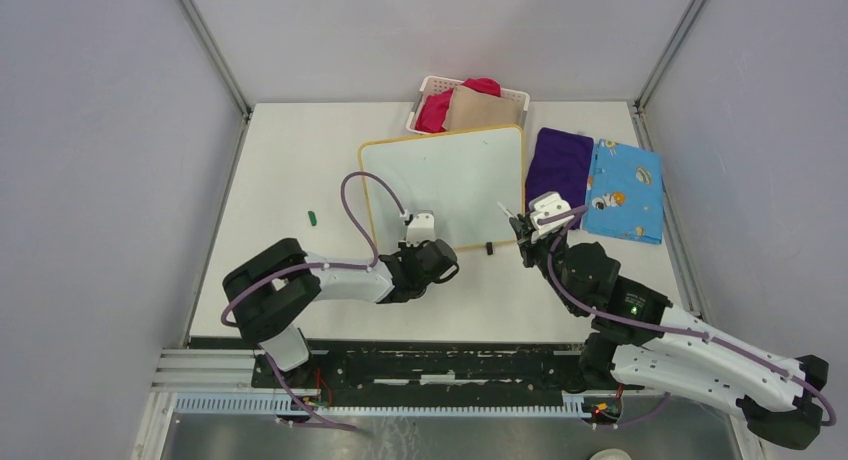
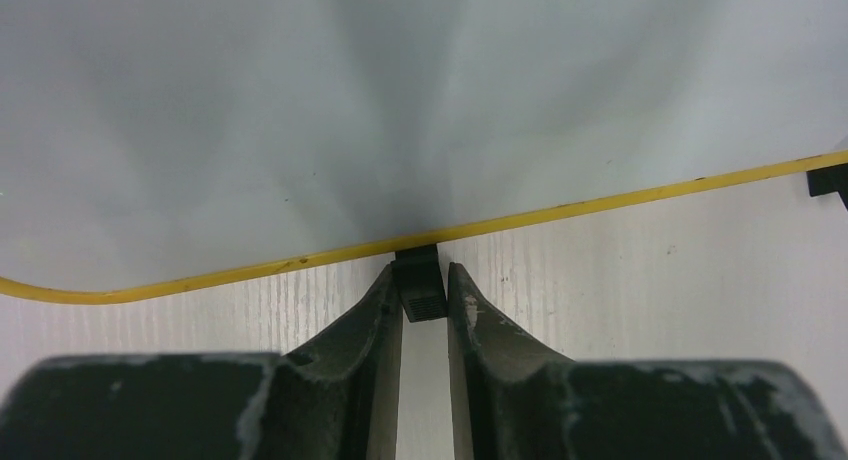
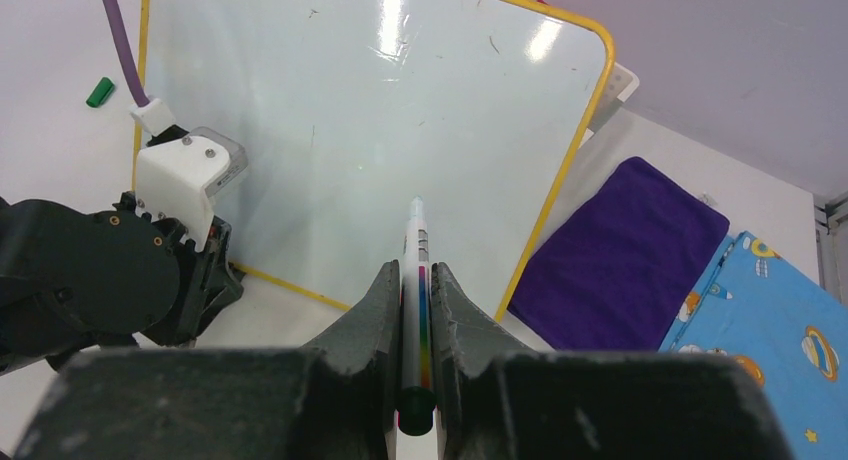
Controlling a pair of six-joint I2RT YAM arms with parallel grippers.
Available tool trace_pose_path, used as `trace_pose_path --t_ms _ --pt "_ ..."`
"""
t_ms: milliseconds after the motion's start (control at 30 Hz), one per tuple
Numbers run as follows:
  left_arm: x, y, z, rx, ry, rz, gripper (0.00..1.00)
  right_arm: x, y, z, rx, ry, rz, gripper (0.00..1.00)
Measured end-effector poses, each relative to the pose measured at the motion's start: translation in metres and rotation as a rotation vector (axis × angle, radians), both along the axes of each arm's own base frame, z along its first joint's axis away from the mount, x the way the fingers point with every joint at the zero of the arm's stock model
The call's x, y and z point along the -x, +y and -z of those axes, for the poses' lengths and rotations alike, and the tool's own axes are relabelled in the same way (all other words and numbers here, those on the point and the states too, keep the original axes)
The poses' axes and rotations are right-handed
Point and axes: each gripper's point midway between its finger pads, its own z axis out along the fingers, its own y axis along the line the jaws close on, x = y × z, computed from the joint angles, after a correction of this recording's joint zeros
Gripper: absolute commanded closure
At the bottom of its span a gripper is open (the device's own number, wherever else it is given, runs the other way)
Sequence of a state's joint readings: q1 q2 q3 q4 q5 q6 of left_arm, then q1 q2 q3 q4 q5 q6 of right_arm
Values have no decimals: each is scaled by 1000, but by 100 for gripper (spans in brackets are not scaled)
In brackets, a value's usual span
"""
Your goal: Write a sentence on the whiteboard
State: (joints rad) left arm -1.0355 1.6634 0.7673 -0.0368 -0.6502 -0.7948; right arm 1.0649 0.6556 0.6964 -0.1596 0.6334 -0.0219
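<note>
White board (image 1: 450, 175), blank, mid-desk (image 1: 290, 170). Left fingers (image 2: 370, 330) pinch its foot (image 2: 419, 280); right fingers (image 3: 372, 320) clamp marker (image 3: 415, 242), tip seemingly short of surface. Writing unstarted: you bring tip down first.

The whiteboard (image 2: 400, 100) fills the upper half of the frame, its pale surface streaked with soft grey shadows that gather toward the centre. Its yellow frame (image 2: 620, 198) runs as a thin line from the right edge, sloping down to the lower left, where it bends into a rounded corner. Below it lies the white, faintly grained tabletop (image 2: 650, 280). At the centre, a small black foot (image 2: 418, 292) juts from the frame, and the left end effector (image 2: 421, 275) clamps it, its dark, scuffed fingers (image 2: 375, 325) pressed against either side. A second black foot (image 2: 828, 180) shows at the right edge.
</note>
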Motion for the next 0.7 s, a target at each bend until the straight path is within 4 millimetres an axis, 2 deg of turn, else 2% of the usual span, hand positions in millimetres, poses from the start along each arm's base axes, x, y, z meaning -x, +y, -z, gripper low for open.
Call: trace_pose_path --t_ms 67,233,400,500,700 --pt "4 -1 1 4 -3 7 85 0 0 0 -1 2 0 100" --pt "16 -7 0 21 1 35 52 0 1 1 -4 4 0 100" --pt "32 -10 -8 39 25 75 40 0 1 2 3 10 -1 100" --pt "36 -8 -26 72 15 74 35 0 1 0 3 11 -2 100" --pt "45 4 -82 186 -26 67 19 2 -2 -17 -34 -10 -3 100"
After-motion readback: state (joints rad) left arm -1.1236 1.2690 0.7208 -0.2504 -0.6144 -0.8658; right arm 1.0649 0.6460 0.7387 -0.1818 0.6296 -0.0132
